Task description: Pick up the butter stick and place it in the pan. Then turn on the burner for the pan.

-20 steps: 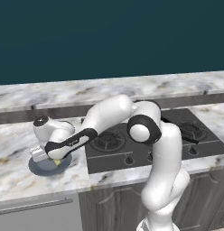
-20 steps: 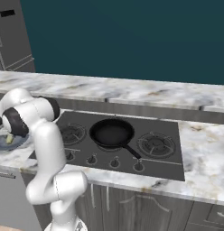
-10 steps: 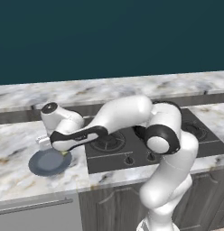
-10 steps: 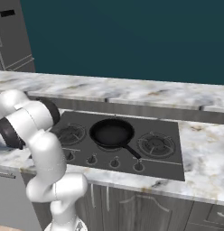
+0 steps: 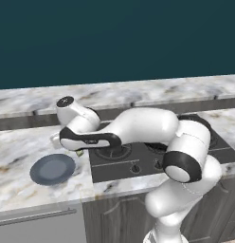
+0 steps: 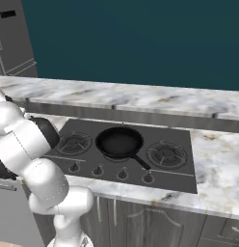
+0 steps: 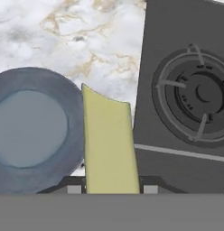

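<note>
Plate: we see the round blue-grey plate (image 5: 52, 169) lying flat on the marble table (image 5: 15, 156), just left of the stove (image 6: 126, 157); its dish is bare.
Pan: the black pan (image 6: 119, 143) sits on the middle burner, its straight handle pointing toward the front knobs; we see nothing inside it.
Butter: the butter stick (image 7: 109, 144) is a pale-yellow, flat-sided block with a slanted far end, one corner drawn to a point, standing out lengthwise from between the fingertips. In the hand view it hangs above the table, its one long edge overlapping the plate's rim and the other close to the stove's edge.
Pincer: our pincer (image 7: 109, 190) is closed tight on the butter stick, one dark fingertip on each side of the block's near end.
Position: in the left base view the pincer (image 5: 79, 152) hangs over the table between plate and stove, a sliver of yellow showing under it.
</note>
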Robot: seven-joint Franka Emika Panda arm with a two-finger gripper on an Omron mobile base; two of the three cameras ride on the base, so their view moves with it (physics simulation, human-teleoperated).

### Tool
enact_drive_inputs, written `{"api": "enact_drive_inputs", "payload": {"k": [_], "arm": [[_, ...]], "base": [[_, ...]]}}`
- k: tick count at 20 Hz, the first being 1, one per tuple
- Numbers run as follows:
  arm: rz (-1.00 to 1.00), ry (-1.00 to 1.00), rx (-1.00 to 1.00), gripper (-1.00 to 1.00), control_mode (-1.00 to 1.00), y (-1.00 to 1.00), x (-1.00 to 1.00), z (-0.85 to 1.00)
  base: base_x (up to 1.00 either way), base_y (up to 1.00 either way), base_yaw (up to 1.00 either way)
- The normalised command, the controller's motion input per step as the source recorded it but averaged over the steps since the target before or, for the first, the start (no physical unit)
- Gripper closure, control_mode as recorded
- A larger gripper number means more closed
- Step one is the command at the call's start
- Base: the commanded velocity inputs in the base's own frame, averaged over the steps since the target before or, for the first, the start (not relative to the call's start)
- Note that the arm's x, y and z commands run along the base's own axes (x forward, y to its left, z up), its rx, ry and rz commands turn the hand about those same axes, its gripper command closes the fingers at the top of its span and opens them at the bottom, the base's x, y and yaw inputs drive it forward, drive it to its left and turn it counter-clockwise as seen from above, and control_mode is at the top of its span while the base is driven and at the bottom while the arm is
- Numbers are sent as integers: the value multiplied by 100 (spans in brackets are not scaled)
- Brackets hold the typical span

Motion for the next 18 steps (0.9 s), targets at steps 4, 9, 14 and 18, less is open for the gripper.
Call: {"api": "enact_drive_inputs", "payload": {"k": [4,9,14,18], "arm": [[-5,0,1,100,-100,-70,-20,28],[-6,0,4,100,-100,-76,-25,24],[-6,0,4,100,-100,-78,-26,24],[-4,0,4,100,-100,-78,-26,26]], "base": [[0,0,0],[0,0,0],[0,0,0],[0,0,0]]}}
